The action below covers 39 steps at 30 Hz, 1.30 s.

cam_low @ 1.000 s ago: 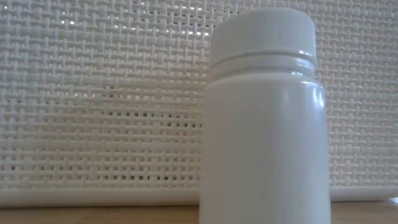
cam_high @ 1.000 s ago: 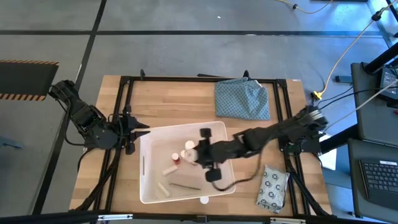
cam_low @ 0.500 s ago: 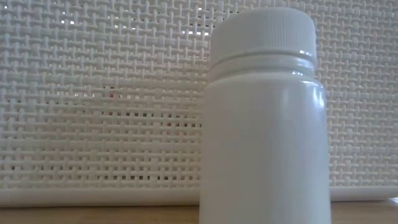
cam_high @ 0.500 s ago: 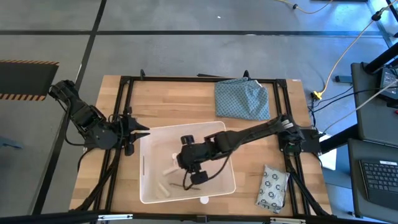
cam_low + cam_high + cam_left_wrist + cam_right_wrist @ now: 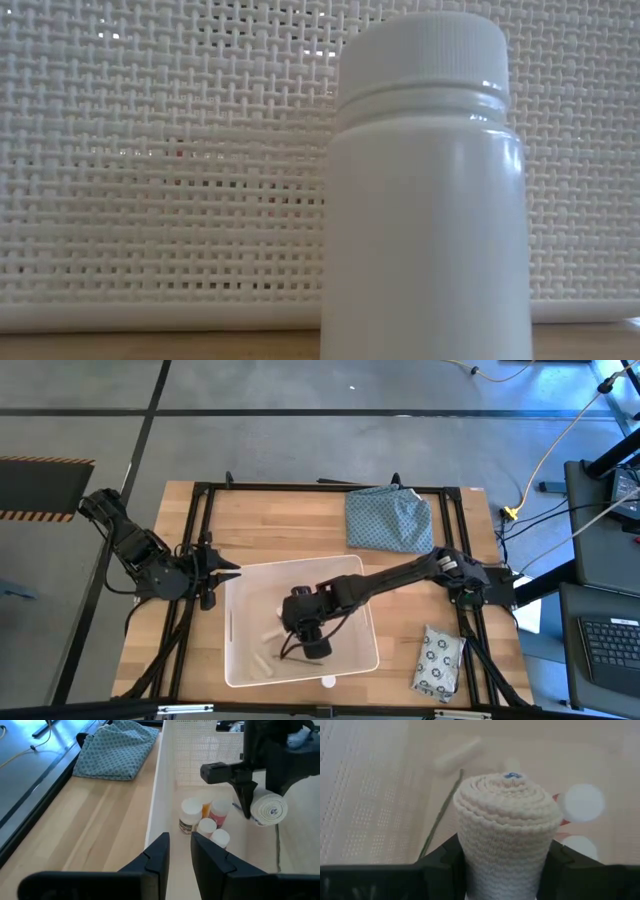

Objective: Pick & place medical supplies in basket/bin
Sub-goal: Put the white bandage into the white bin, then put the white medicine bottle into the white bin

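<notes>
The white bin [image 5: 240, 660] stands in the middle of the table. In it lie small white bottles [image 5: 191, 814], a red bottle [image 5: 219, 811] and short white tubes [image 5: 262, 663]. My right gripper [image 5: 300, 628] reaches into the bin from the table's right, shut on a cream bandage roll [image 5: 506, 820]. My left gripper [image 5: 180, 851] hovers at the bin's far left corner, its fingers a narrow gap apart with nothing between them. The grey-white packet [image 5: 440, 660] lies flat on the table right of the bin. A white bottle [image 5: 425, 190] stands upright in front of the bin's near wall. My right gripper pinches the bandage roll's curved sides [image 5: 466, 842] between its two fingers [image 5: 442, 856]. The roll lies along the fingers with its spiral end [image 5: 512, 776] ahead. The fingers slant down from the table's right. The roll [image 5: 270, 809] hangs inside the bin, above its floor.
A blue-green patterned cloth [image 5: 390, 518] lies bunched at the table's far right. A thin dark stick [image 5: 440, 815] lies on the bin's floor. A black frame [image 5: 200, 530] runs around the tabletop. The bin's mesh wall [image 5: 150, 150] fills the low view behind the bottle.
My right gripper has carried the bandage roll toward the table's left and down into the bin, tipping further downward. It has stayed shut on the roll.
</notes>
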Motion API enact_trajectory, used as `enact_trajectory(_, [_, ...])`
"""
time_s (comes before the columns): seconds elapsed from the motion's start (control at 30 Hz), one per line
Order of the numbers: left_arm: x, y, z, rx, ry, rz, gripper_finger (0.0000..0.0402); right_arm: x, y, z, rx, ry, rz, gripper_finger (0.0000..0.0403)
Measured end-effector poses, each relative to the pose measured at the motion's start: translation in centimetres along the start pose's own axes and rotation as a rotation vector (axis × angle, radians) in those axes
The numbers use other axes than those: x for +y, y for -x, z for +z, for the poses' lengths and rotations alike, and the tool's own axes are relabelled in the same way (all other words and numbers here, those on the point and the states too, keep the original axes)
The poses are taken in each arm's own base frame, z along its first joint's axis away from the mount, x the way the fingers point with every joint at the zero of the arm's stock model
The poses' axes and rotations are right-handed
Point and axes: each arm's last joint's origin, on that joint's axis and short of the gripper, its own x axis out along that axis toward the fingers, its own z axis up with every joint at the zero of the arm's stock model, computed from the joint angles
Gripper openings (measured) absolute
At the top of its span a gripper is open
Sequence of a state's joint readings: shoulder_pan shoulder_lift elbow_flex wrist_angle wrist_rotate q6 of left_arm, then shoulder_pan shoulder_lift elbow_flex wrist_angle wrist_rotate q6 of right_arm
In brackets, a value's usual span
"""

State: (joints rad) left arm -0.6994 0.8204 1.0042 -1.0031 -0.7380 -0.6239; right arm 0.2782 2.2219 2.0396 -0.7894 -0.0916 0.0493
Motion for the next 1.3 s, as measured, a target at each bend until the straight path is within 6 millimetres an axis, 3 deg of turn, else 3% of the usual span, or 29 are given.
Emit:
enact_trajectory(0.3, [0.0, 0.0, 0.0, 0.003, -0.004, 0.002, 0.0072, -0.2, -1.7, -0.5, 0.037, -0.007, 0.013, 0.0156])
enact_trajectory(0.7, [0.0, 0.0, 0.0, 0.003, -0.005, 0.003, 0.0070, -0.1, -1.7, -0.5, 0.034, -0.003, 0.015, 0.0166])
enact_trajectory(1.13, [0.0, 0.0, 0.0, 0.003, -0.004, 0.003, 0.0068, -0.1, -1.7, -0.5, 0.031, -0.029, 0.016, 0.0268])
enact_trajectory(1.3, [0.0, 0.0, 0.0, 0.003, -0.005, 0.003, 0.0064, -0.1, -1.7, -0.5, 0.035, -0.029, 0.016, 0.0289])
